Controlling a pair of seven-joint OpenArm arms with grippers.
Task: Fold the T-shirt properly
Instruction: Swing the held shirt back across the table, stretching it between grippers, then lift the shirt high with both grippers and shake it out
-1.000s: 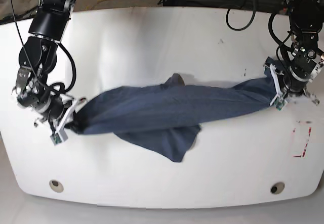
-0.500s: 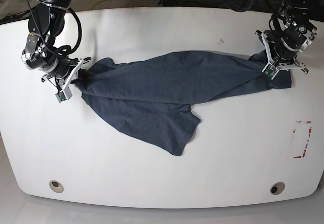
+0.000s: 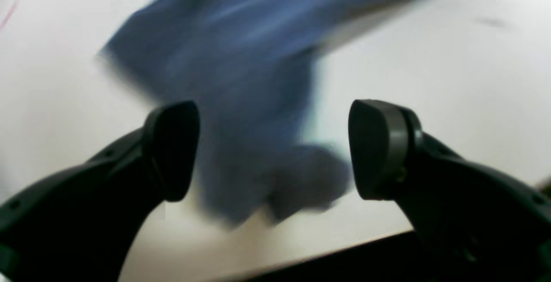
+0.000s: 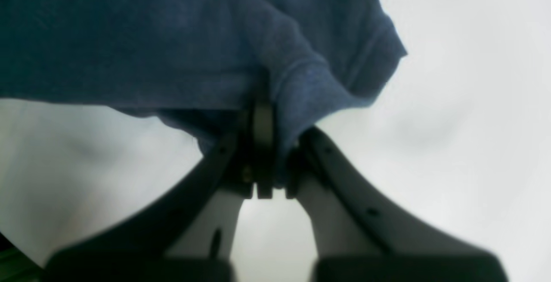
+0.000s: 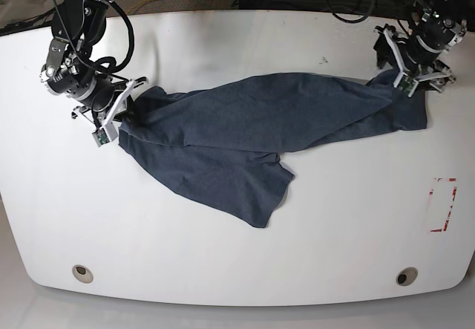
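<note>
The dark navy T-shirt [image 5: 245, 128] lies crumpled and stretched across the white table [image 5: 223, 39], with one flap reaching toward the front. My right gripper [image 5: 122, 117], on the base view's left, is shut on the shirt's end. The right wrist view shows its jaws [image 4: 269, 114] pinching a bunched fold of the shirt [image 4: 172, 36]. My left gripper [image 5: 407, 73], on the base view's right, sits over the shirt's other end. In the left wrist view it [image 3: 273, 150] is open, with blurred cloth [image 3: 241, 58] lying between and beyond the fingers.
A red rectangular marking [image 5: 443, 204] is on the table at the right. Two round holes [image 5: 82, 272] [image 5: 406, 276] sit near the front edge. Cables run behind the table's back edge [image 5: 349, 2].
Both arms carried the shirt from mid-table toward the back and spread it wider. The left gripper has since opened and let go of its end. The right gripper still holds.
</note>
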